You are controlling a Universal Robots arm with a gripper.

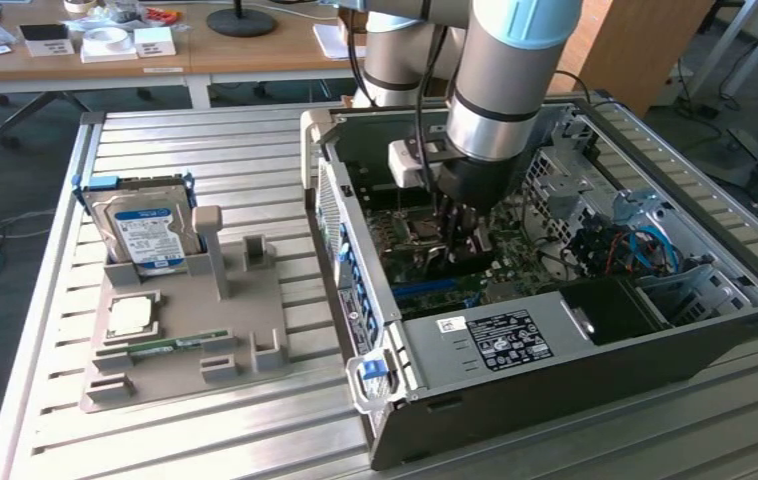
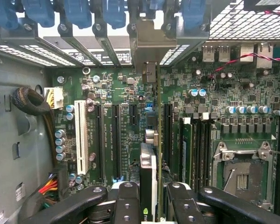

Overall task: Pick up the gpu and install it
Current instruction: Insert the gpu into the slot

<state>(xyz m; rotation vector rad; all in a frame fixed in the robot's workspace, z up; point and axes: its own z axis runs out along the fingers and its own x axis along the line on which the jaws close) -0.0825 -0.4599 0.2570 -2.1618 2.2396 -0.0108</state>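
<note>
A gray metal table (image 1: 219, 150) with long grooves stands in a room, with a wooden desk (image 1: 219, 55) behind it. On the table lies an open computer case (image 1: 553, 370). Inside it are a green motherboard (image 1: 406, 235) and a gray power supply (image 1: 526, 330) with a black label. Next to the case, toward the exterior view's left, is a gray holder (image 1: 172, 370). It has a hard drive (image 1: 146, 235) with a blue label, a square chip (image 1: 132, 315) and a thin RAM stick (image 1: 179, 346) in it. The arm reaches down into the case. Its gripper (image 1: 466, 250) is low over the motherboard, with the dark gpu (image 1: 470, 264) at its tip.

In the wrist view, the gripper (image 2: 151, 191) is squeezed tight on the gpu (image 2: 149, 163). One black finger (image 2: 126, 200) sits on each side of it. The gpu stands on its thin edge over the motherboard (image 2: 121, 88), between the long black slots. Its silver bracket (image 2: 147, 44) is up against the back wall of the case. I cannot tell if it is pushed into a slot. An empty chip socket (image 2: 242, 175) is off to one side.
</note>
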